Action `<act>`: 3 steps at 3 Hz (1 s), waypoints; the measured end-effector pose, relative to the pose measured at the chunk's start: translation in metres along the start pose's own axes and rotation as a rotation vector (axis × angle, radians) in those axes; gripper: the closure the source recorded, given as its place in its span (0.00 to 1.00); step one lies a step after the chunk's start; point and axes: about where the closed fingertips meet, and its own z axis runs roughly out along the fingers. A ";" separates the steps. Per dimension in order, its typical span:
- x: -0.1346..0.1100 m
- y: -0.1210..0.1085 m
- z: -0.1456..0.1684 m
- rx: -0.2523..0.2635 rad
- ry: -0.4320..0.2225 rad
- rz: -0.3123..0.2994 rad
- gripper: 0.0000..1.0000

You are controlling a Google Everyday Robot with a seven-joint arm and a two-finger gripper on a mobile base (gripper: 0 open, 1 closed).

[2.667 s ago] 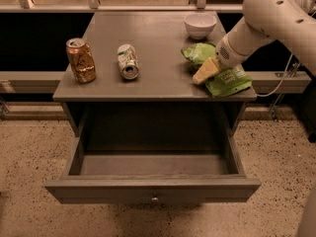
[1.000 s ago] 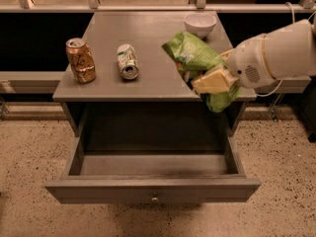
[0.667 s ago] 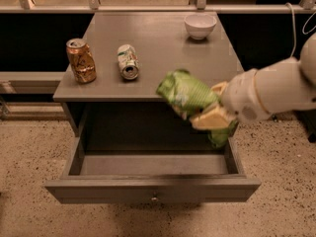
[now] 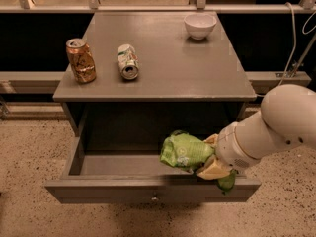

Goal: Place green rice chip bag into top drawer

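Observation:
The green rice chip bag (image 4: 185,151) is a crinkled light-green foil bag with white patches. My gripper (image 4: 213,157) is shut on its right end and holds it over the right part of the open top drawer (image 4: 103,189). The bag sticks out to the left of the fingers, at about the level of the drawer's front rim. The drawer is pulled fully out, grey, with a small round knob (image 4: 155,199) in the middle of its front panel. My white arm (image 4: 276,127) comes in from the right.
On the grey table top (image 4: 163,58) stand an upright brown can (image 4: 81,60), a green-and-white can (image 4: 128,61) lying on its side, and a white bowl (image 4: 200,25) at the back right. A speckled floor lies around the cabinet.
My gripper has lifted the bag off the table's right side, carried it forward and down, and now holds it low over the open drawer.

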 end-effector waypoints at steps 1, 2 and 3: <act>-0.029 -0.016 0.014 0.016 0.025 -0.102 1.00; -0.068 -0.042 0.040 0.023 0.047 -0.228 1.00; -0.066 -0.055 0.085 0.007 0.038 -0.306 0.84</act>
